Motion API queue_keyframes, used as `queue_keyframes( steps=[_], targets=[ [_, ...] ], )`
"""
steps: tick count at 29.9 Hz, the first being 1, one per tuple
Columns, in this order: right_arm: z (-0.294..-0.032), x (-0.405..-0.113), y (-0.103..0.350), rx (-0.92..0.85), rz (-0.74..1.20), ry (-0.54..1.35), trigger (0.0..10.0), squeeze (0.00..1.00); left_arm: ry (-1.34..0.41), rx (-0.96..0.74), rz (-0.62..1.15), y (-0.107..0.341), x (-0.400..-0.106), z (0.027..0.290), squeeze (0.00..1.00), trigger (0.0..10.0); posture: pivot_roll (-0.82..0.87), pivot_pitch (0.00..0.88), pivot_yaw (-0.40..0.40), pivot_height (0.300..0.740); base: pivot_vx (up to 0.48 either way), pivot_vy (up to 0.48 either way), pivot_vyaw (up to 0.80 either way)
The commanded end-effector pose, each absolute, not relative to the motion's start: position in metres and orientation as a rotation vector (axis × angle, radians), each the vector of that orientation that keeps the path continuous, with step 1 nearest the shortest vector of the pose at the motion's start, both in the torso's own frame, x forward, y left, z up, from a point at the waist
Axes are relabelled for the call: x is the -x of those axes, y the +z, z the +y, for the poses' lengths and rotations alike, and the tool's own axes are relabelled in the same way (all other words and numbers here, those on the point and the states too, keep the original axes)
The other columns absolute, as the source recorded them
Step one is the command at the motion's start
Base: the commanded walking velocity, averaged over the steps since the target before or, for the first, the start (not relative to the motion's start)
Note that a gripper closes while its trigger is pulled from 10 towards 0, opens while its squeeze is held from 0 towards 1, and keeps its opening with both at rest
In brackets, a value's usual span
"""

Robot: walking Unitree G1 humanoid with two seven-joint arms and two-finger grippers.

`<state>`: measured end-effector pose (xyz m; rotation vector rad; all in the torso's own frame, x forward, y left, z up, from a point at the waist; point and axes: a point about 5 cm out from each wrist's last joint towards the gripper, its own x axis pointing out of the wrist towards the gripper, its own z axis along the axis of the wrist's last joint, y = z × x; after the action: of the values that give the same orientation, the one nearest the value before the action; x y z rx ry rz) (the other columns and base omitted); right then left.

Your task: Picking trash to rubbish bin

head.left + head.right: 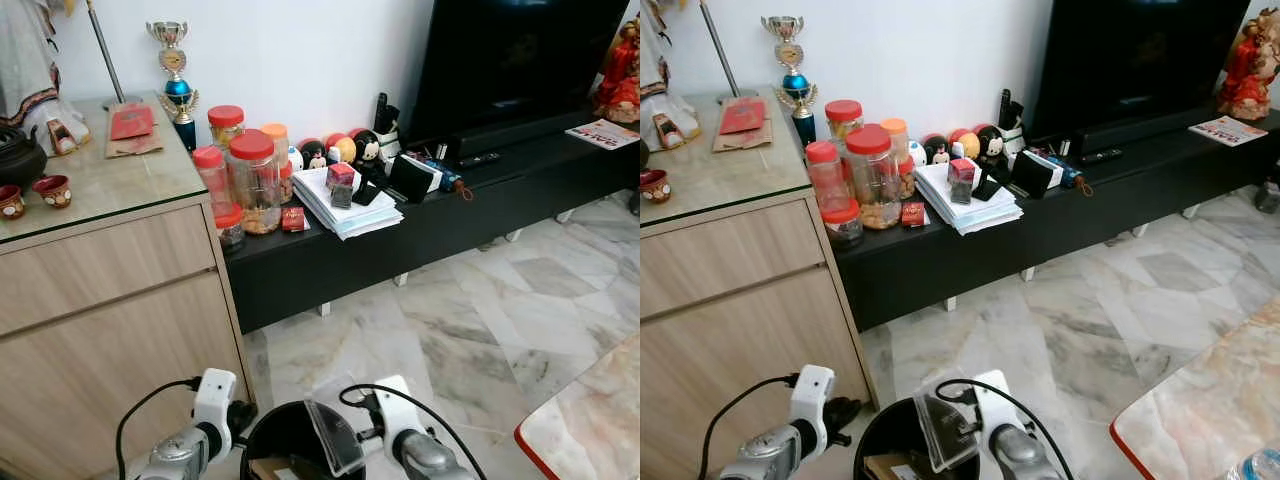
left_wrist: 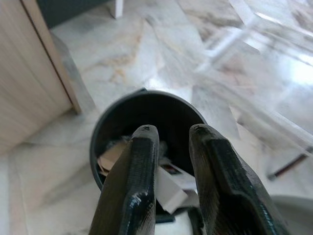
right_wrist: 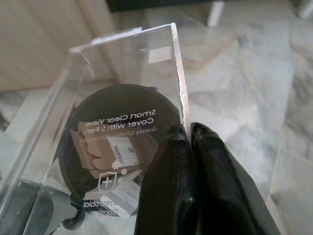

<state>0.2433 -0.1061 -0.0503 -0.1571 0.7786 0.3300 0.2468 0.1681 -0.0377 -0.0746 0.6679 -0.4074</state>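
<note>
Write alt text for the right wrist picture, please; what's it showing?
The right gripper, fingers shut, pinches a clear plastic phone-cover box over a black rubbish bin holding cardboard scraps, on a marble floor.

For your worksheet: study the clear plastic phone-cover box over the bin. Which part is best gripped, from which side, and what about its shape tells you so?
Grip the thin flat edge of the clear plastic box, as the right gripper does: fingers shut across one wall, coming from the robot's side. The walls are thin, flat sheets, so a pinch across an edge probably suits them. The rubbish bin sits below.

Clear plastic case (image 3: 122,98) held upright over black, part-filled bin (image 1: 275,425).
</note>
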Motion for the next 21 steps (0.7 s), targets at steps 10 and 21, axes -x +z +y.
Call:
queue_keyframes(
  steps=[10,21],
  targets=[
    [-0.091,-0.251,-0.044,0.251,0.755,0.417,10.0,0.0,-0.44,0.101,0.693,-0.039,-0.243,0.174,0.0,10.0,0.09,0.0,-0.031,0.74,0.0,0.0,0.0],
    [-0.093,-0.256,-0.04,0.267,0.735,0.394,10.0,1.0,-0.448,0.112,0.697,-0.04,-0.241,0.172,0.0,10.0,0.09,0.0,-0.035,0.74,0.0,0.0,0.0]
  ],
)
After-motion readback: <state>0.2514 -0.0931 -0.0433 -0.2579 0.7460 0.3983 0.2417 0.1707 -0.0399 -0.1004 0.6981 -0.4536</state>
